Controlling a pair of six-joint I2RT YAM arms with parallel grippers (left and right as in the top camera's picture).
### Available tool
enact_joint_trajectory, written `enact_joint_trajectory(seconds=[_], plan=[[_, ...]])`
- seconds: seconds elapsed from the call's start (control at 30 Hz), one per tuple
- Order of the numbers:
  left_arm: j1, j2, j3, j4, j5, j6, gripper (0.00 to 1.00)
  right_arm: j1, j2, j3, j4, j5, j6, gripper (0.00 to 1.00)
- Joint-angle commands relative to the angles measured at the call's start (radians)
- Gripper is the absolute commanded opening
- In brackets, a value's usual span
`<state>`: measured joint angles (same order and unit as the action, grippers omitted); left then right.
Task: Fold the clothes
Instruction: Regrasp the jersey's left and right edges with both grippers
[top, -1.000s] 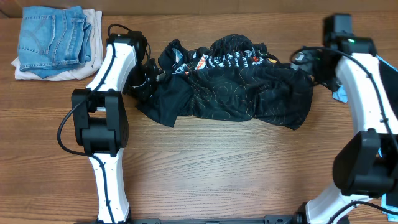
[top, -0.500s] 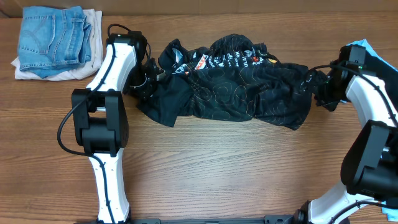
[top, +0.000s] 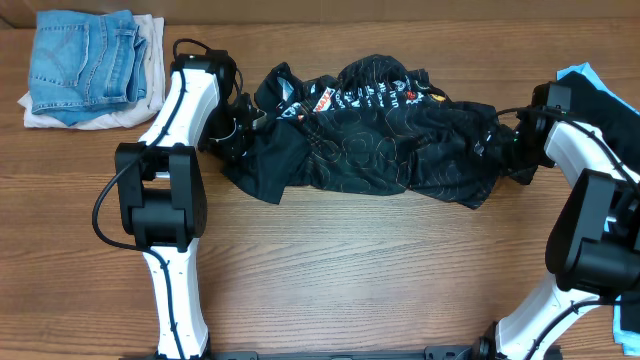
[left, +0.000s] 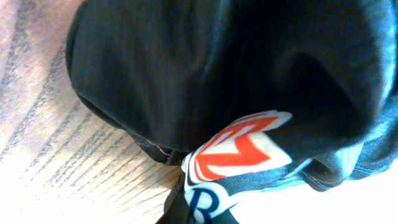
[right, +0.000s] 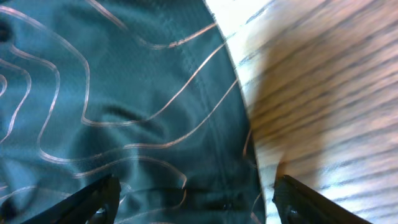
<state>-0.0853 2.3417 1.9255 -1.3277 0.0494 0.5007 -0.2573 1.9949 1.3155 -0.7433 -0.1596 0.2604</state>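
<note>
The black jersey (top: 380, 140) with thin contour lines and colourful logos lies crumpled across the middle of the table. My left gripper (top: 236, 124) is at its left end. In the left wrist view the jersey (left: 205, 74) fills the upper and right part of the frame and a red-and-white logo patch (left: 239, 146) bunches to a pinched point at the bottom, with the fingers hidden. My right gripper (top: 508, 150) is low at the jersey's right end. In the right wrist view its fingers (right: 199, 202) are wide open over the jersey's hem (right: 124, 99). A black-and-light-blue garment (top: 600, 85) lies at the far right.
A folded pile with blue jeans (top: 88, 60) on top of a pale garment sits at the back left corner. Bare wooden table (top: 350, 270) spreads in front of the jersey. The table's right edge is close to the right arm.
My right arm has swung from the back right down and inward to the jersey's right end. The left arm and the jersey have not moved.
</note>
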Motion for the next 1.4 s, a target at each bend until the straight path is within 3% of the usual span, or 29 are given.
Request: enact_joint_trajectory(seconds=[0.0,0.13,0.3,0.57,0.83,1.07,1.37], plan=[[0.000,0.008,0.000,0.001,0.022,-0.011,0.04,0.002,0.047,-0.015,-0.002,0.028,-0.008,0.83],[0.000,0.008,0.000,0.001,0.022,-0.011,0.04,0.005,0.061,-0.015,0.002,0.027,-0.026,0.76],[0.000,0.008,0.000,0.001,0.022,-0.011,0.04,0.011,0.061,-0.015,-0.006,0.028,-0.026,0.55],[0.001,0.008,0.000,-0.002,0.022,-0.011,0.04,0.042,0.071,-0.015,-0.024,0.113,-0.024,0.50],[0.001,0.008,0.000,0.005,0.023,-0.047,0.04,0.046,0.082,-0.011,-0.025,0.143,0.057,0.06],[-0.001,0.003,0.032,-0.024,0.048,-0.132,0.04,0.046,0.060,0.055,-0.094,0.139,0.125,0.04],[-0.001,-0.001,0.255,-0.183,0.224,-0.132,0.04,0.046,-0.117,0.168,-0.207,0.046,0.134,0.04]])
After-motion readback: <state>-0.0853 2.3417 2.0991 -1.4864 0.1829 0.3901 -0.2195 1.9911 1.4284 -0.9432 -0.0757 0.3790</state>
